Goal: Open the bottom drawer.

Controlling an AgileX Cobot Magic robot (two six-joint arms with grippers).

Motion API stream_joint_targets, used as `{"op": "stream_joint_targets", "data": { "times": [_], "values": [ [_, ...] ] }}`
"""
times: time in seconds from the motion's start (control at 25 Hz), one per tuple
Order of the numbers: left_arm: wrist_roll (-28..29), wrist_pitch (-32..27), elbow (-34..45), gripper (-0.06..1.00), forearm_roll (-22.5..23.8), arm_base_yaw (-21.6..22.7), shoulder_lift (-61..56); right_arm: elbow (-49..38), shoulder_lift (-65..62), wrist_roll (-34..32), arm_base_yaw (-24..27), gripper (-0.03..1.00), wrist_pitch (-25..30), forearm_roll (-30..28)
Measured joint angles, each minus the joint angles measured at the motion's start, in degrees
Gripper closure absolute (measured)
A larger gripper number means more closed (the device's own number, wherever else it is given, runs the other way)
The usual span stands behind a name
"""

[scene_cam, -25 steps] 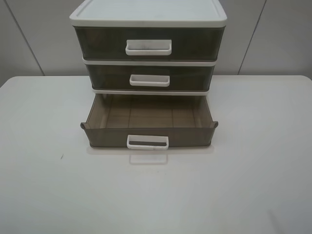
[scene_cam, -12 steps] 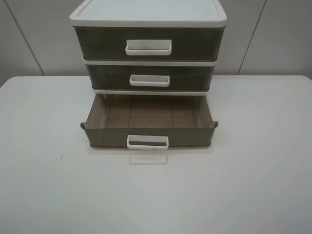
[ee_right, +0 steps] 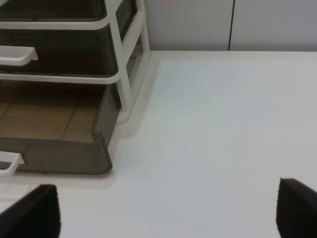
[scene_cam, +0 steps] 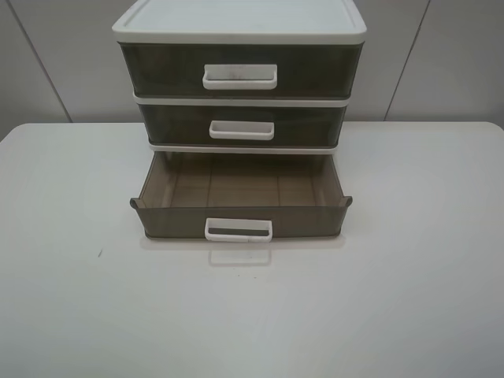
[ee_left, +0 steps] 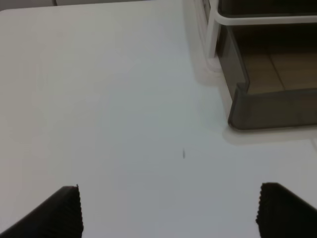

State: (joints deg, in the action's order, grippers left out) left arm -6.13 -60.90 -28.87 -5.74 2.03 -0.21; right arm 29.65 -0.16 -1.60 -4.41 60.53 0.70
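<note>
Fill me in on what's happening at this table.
Nothing is being handled right now. The bottom drawer of the white-framed drawer unit is pulled out and looks empty; the two drawers above it are shut. The left gripper and right gripper are both open, above the white table, one off each front corner of the drawer.

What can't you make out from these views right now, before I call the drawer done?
- Upper drawers' contents: exterior high, dark fronts of the top drawer and middle drawer hide them.
- Back of the bottom drawer: under the unit's frame.
- Left gripper and right gripper: wrist views, only fingertips show; absent from exterior high.
</note>
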Motion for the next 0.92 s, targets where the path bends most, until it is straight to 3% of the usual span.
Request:
{"op": "stream_joint_targets", "data": {
  "times": [0.92],
  "values": [
    [0.0,0.0,0.0,0.23,0.2,0.0,0.0,0.0,0.0,0.3,0.0,0.22,0.0,0.6]
  ]
}}
